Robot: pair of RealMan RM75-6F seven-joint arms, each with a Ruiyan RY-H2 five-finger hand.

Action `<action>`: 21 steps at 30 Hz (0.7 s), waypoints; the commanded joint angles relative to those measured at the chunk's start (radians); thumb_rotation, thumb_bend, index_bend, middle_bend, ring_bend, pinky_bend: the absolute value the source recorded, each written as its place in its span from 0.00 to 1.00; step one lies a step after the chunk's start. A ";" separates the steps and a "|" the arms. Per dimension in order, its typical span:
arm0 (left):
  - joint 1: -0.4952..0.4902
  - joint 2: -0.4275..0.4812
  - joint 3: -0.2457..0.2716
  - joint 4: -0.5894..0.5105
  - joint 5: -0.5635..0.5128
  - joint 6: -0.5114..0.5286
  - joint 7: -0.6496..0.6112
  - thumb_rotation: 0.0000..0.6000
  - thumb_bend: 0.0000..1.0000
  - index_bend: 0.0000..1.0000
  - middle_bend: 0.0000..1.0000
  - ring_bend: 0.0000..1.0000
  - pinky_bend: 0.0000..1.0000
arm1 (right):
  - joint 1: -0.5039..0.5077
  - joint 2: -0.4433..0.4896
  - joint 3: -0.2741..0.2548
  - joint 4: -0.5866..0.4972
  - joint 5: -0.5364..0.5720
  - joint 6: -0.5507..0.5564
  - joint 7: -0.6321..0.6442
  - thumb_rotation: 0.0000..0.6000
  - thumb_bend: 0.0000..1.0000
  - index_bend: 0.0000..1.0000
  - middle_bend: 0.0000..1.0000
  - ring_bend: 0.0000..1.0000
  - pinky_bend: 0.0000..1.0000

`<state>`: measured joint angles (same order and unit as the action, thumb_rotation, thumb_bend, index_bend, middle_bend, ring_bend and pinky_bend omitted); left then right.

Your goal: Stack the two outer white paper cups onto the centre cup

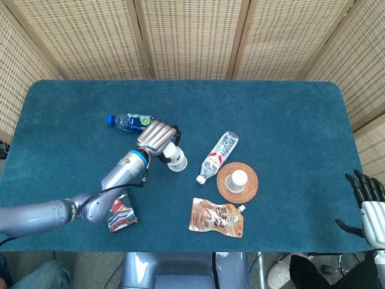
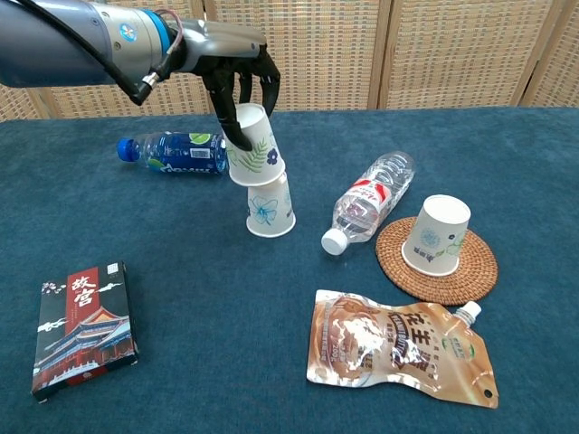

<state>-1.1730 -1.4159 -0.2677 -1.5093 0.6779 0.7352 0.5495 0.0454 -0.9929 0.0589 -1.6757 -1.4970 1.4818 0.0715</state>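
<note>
My left hand (image 2: pixel 237 81) (image 1: pixel 156 136) holds a white paper cup with a leaf and flower print (image 2: pixel 254 146), mouth down and slightly tilted, right over the centre cup (image 2: pixel 270 206) (image 1: pixel 178 161). The held cup's rim meets the top of the centre cup, which stands upside down mid-table. A third cup (image 2: pixel 437 234) (image 1: pixel 238 179) stands upside down on a round woven coaster (image 2: pixel 437 266) at the right. My right hand (image 1: pixel 365 201) hangs off the table's right front corner, fingers spread and holding nothing.
A blue bottle (image 2: pixel 176 152) lies behind the left hand. A clear bottle (image 2: pixel 370 200) lies between the centre cup and the coaster. A brown pouch (image 2: pixel 398 348) lies at the front, and a card box (image 2: pixel 82 326) at front left.
</note>
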 commanded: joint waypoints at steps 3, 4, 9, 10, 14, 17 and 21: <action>-0.037 -0.030 0.022 0.041 -0.042 -0.006 0.007 1.00 0.13 0.58 0.37 0.43 0.46 | -0.001 0.000 0.004 0.003 0.011 -0.002 0.003 1.00 0.00 0.00 0.00 0.00 0.00; -0.041 -0.032 0.025 0.044 -0.048 -0.006 0.007 1.00 0.13 0.58 0.37 0.43 0.46 | -0.001 0.000 0.004 0.004 0.011 -0.002 0.004 1.00 0.00 0.00 0.00 0.00 0.00; -0.056 -0.037 0.037 0.047 -0.072 -0.012 0.001 1.00 0.08 0.54 0.35 0.41 0.45 | -0.001 0.002 0.003 0.005 0.011 -0.003 0.008 1.00 0.00 0.01 0.00 0.00 0.00; -0.058 -0.038 0.039 0.048 -0.073 -0.011 0.001 1.00 0.06 0.48 0.30 0.35 0.40 | -0.001 0.002 0.003 0.005 0.011 -0.004 0.008 1.00 0.00 0.01 0.00 0.00 0.00; -0.065 -0.032 0.058 0.040 -0.092 -0.015 0.002 1.00 0.00 0.05 0.01 0.02 0.08 | 0.000 0.003 0.002 0.005 0.011 -0.005 0.010 1.00 0.00 0.01 0.00 0.00 0.00; -0.019 0.016 0.031 -0.031 -0.043 0.003 -0.087 1.00 0.00 0.00 0.00 0.00 0.00 | -0.002 0.004 0.001 0.006 0.009 -0.003 0.014 1.00 0.00 0.01 0.00 0.00 0.00; 0.074 0.080 0.019 -0.088 0.091 0.083 -0.196 1.00 0.00 0.00 0.00 0.00 0.00 | -0.003 0.003 0.000 0.008 0.009 -0.003 0.014 1.00 0.00 0.01 0.00 0.00 0.00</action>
<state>-1.1672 -1.3884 -0.2333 -1.5435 0.6785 0.7616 0.4346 0.0428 -0.9899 0.0592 -1.6676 -1.4885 1.4784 0.0851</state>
